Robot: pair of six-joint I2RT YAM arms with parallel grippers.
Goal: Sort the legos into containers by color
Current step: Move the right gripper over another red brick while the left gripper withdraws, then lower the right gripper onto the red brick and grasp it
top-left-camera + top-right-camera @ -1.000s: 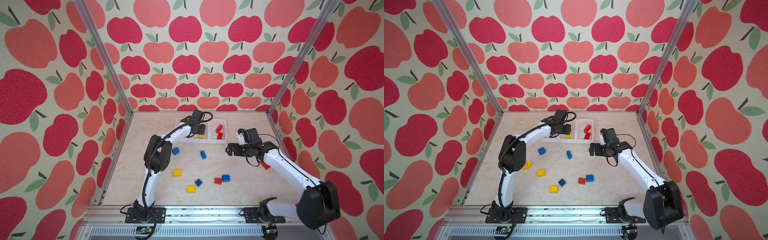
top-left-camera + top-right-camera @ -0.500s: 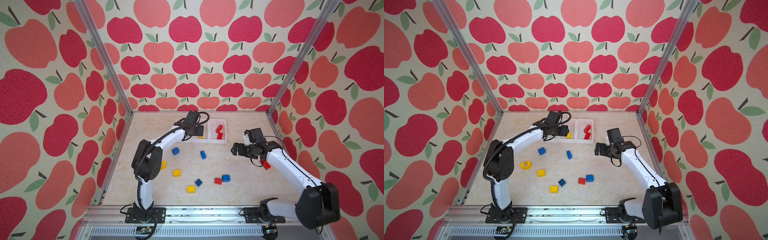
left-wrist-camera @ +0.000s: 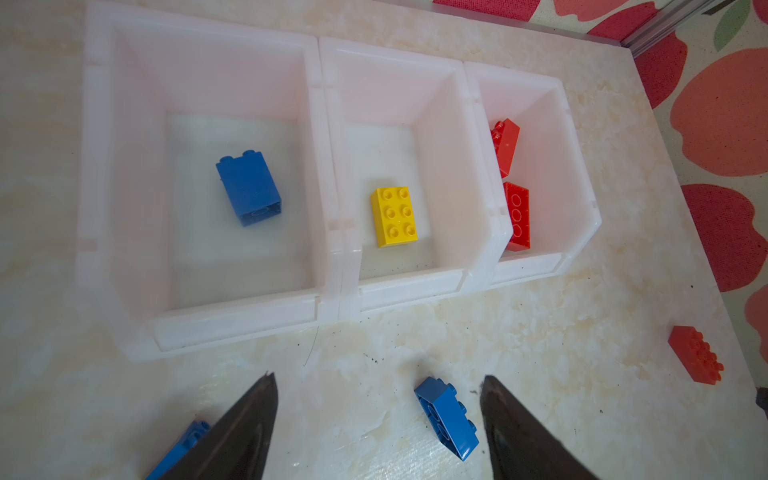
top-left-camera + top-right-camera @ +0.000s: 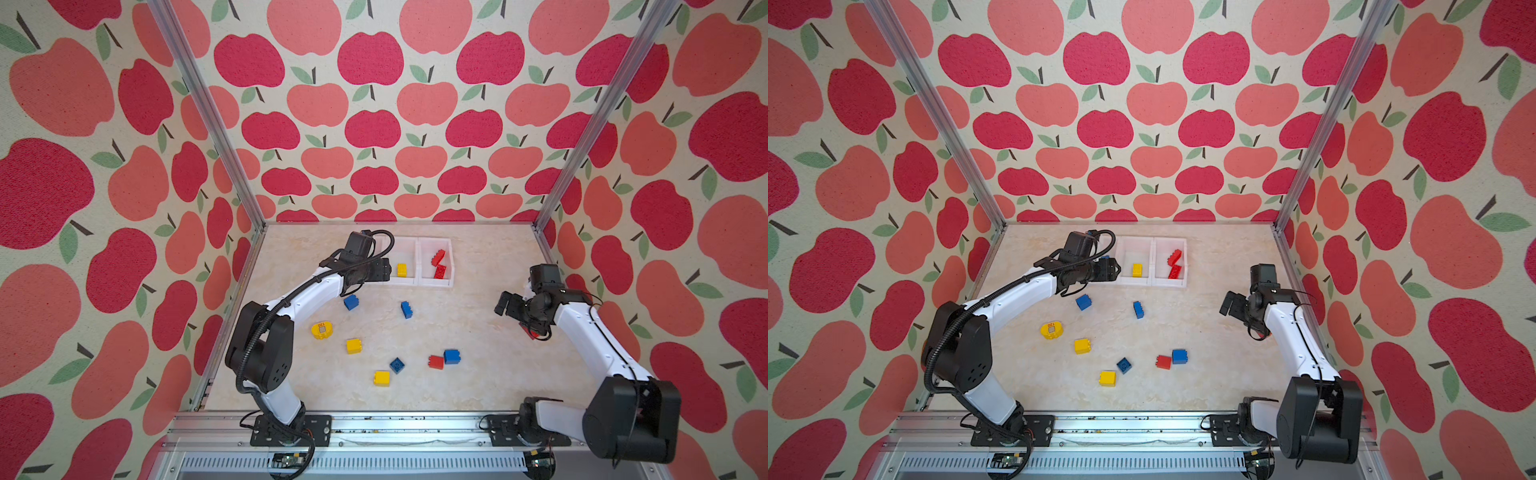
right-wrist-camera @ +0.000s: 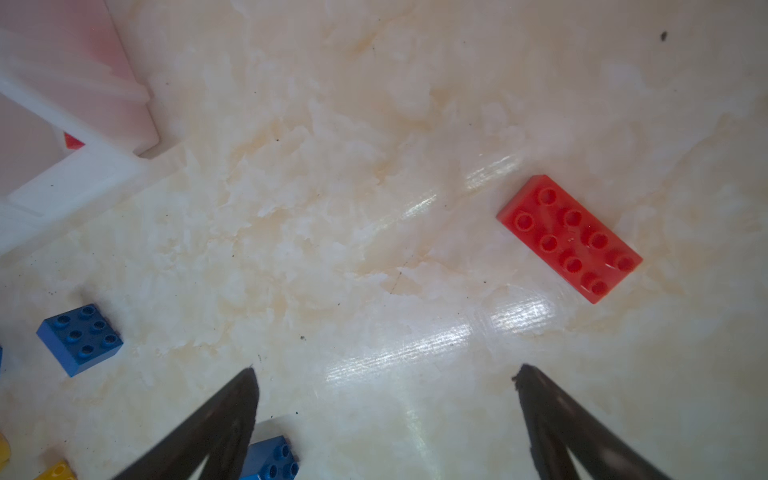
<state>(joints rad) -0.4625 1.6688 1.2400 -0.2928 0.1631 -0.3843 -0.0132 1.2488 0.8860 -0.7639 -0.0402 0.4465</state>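
Three white containers (image 3: 332, 166) stand in a row at the back. In the left wrist view the left one holds a blue lego (image 3: 249, 189), the middle one a yellow lego (image 3: 394, 216), and the right one two red legos (image 3: 515, 216). My left gripper (image 3: 378, 380) is open and empty. In both top views it hangs over the left container (image 4: 386, 270), hiding it. My right gripper (image 5: 385, 370) is open and empty above bare floor near the right wall (image 4: 513, 305). A flat red lego (image 5: 569, 239) lies beside it. Several blue, yellow and red legos lie loose mid-floor, including a rounded yellow piece (image 4: 322, 330).
Loose on the floor are blue bricks (image 4: 351, 302) (image 4: 406, 309) (image 4: 397, 365), yellow bricks (image 4: 353, 345) (image 4: 381, 378) and a red brick (image 4: 436, 362) touching a blue one (image 4: 451, 356). Apple-print walls and metal posts close the floor in on three sides.
My left gripper has drawn back leftward over the containers and its jaws have widened. My right arm has swung right, toward the side wall, still open.
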